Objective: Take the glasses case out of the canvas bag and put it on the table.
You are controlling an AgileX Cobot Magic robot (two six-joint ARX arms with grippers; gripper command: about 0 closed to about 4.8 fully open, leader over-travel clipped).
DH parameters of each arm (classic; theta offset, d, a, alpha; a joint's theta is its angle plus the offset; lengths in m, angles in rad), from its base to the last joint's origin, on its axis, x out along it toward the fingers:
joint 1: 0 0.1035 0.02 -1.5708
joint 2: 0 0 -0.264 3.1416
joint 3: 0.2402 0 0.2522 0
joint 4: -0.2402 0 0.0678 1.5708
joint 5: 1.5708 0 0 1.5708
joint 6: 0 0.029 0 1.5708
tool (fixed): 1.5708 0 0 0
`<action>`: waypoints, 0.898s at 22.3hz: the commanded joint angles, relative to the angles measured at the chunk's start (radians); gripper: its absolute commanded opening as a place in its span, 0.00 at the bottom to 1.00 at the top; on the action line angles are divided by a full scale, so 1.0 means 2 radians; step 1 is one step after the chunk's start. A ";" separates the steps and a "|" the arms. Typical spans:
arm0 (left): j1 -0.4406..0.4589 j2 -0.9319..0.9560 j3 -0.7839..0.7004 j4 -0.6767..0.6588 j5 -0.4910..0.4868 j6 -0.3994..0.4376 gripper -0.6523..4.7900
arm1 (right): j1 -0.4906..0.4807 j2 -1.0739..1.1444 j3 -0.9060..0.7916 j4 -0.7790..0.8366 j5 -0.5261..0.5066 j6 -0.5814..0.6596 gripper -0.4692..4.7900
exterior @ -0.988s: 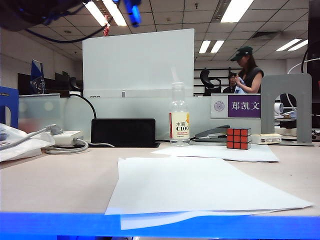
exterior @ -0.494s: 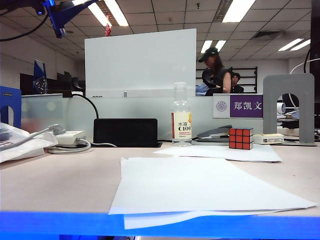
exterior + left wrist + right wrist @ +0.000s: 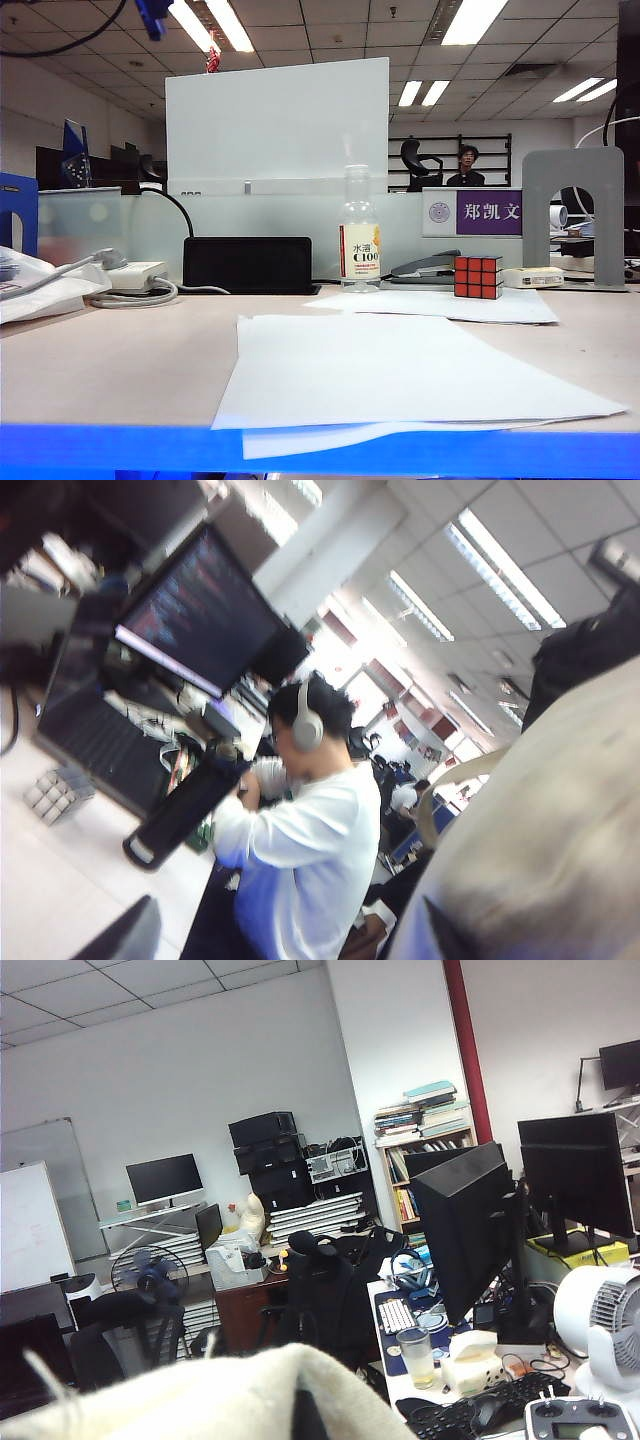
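1. The right gripper (image 3: 305,1422) is closed. The cream cloth of the canvas bag (image 3: 200,1395) is bunched up into a peak right at its jaws, so it appears to be pinching the fabric; the fingers themselves are mostly buried in the cloth.
2. Beyond that gripper lies an office: a dark monitor (image 3: 470,1230) and a white fan (image 3: 600,1330) on a desk ahead of it, all well apart from the bag.
3. The left gripper's jaws are apart in its blurred wrist view.
4. Just beside the left gripper, filling one side of its wrist view, hangs a broad fold of the canvas bag (image 3: 540,830). Whether the gripper touches it cannot be told.
5. Farther out from the left gripper sits a person in a white shirt (image 3: 300,850) wearing headphones, in front of a lit screen (image 3: 195,615).
6. In the exterior view only a blue piece of the left arm (image 3: 155,12) shows, high above the table (image 3: 100,370).
7. Far below that arm, the table carries white paper sheets (image 3: 400,380), a clear bottle (image 3: 359,235) and a puzzle cube (image 3: 478,277).
8. The glasses case shows in no view, so its place cannot be told.
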 commanded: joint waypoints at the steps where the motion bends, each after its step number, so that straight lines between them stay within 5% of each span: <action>1: -0.003 -0.015 0.021 0.015 0.002 0.000 0.70 | 0.001 -0.002 0.003 0.000 0.006 0.004 0.08; 7: 0.012 -0.039 0.042 0.015 0.068 -0.013 0.68 | 0.001 -0.006 0.003 0.002 0.006 0.006 0.08; 20: 0.028 -0.068 0.042 0.014 0.066 -0.020 0.68 | 0.001 -0.010 0.003 0.004 0.008 0.011 0.08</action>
